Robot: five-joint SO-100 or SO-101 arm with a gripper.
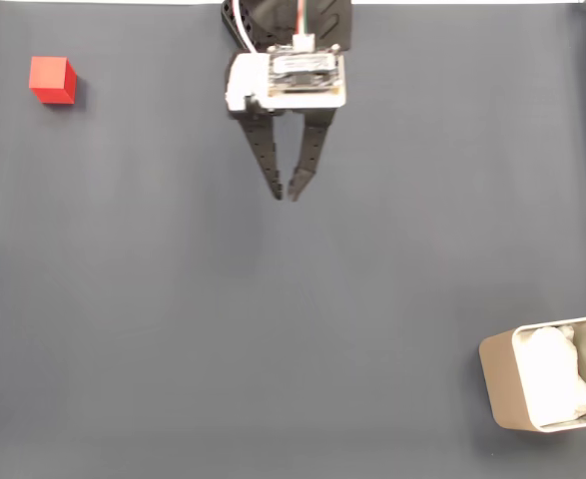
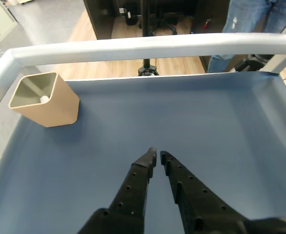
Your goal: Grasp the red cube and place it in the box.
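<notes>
The black two-finger gripper (image 1: 285, 193) is seen in the fixed view at the top centre of the dark grey-blue cloth-covered worktop (image 1: 273, 349), its perforated fingers pointing down the picture. The fingers are drawn almost together, so that only a narrow gap is left between the tips; nothing is held between them and nothing is touched by them. In the wrist view the gripper (image 2: 157, 156) is shown the same way, nearly clenched and empty, with bare worktop (image 2: 206, 126) beneath and ahead of it.

The small bright red matte cube (image 1: 53, 80) is found well apart from the gripper, to its left in the fixed view, resting on the worktop near the upper left corner. The beige rectangular box with rounded corners and a pale rim is placed well apart from the gripper too, at the lower right edge of the fixed view. In the wrist view the box (image 2: 52, 107) is seen upright, ahead of the gripper and to its left, close to the pale raised rail (image 2: 181, 46) bordering the worktop.
</notes>
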